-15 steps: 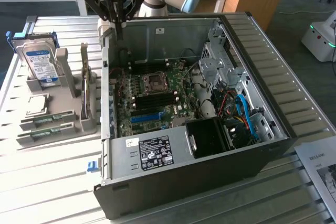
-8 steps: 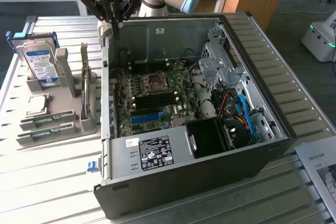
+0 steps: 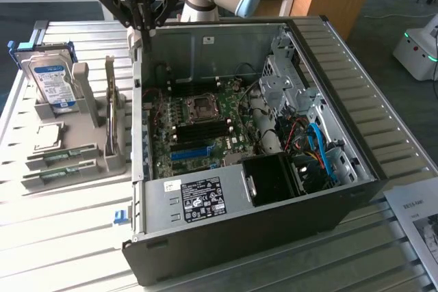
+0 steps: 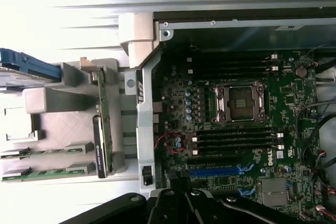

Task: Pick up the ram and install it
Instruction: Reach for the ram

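Note:
Two alike green sticks lie flat in a grey holder (image 3: 89, 124) at the exterior view's left, one (image 3: 68, 154) just behind the other (image 3: 63, 173); the ram is one of them, and I cannot tell which. In the wrist view they are the stick (image 4: 46, 153) and the stick (image 4: 42, 173). My gripper (image 3: 145, 44) hangs shut and empty over the left rear wall of the open computer case (image 3: 239, 210), apart from both sticks. In the wrist view the gripper (image 4: 177, 191) shows against the motherboard (image 4: 236, 129). Black memory slots (image 4: 236, 141) sit beside the processor socket (image 4: 239, 102).
A blue-labelled hard drive (image 3: 55, 83) stands in the holder, and a thin board (image 3: 109, 104) stands on edge beside it. Cables and drive cages (image 3: 301, 121) crowd the case's right side. A paper sheet (image 3: 417, 220) lies at the exterior view's right. The table is slatted metal.

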### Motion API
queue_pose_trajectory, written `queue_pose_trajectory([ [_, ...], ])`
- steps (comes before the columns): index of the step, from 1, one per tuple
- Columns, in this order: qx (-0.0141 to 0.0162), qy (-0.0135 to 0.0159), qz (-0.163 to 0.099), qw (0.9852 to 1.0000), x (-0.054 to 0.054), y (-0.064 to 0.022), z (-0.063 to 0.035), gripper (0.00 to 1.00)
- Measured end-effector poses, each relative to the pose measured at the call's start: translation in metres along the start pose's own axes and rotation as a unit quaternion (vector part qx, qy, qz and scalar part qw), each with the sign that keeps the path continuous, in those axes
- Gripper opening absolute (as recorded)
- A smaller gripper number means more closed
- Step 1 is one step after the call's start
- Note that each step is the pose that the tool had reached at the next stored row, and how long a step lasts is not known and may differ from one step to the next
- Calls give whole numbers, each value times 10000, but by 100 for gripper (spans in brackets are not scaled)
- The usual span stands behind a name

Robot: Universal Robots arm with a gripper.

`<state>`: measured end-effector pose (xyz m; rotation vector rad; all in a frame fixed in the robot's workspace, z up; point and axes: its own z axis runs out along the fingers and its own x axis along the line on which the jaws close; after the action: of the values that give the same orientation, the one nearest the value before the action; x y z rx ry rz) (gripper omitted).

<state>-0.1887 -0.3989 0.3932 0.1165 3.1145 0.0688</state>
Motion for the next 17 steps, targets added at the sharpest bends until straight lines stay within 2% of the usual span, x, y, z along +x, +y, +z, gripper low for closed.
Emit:
queue_pose_trajectory([
  [17, 0, 2, 0, 10000, 168, -12, -4, 10],
])
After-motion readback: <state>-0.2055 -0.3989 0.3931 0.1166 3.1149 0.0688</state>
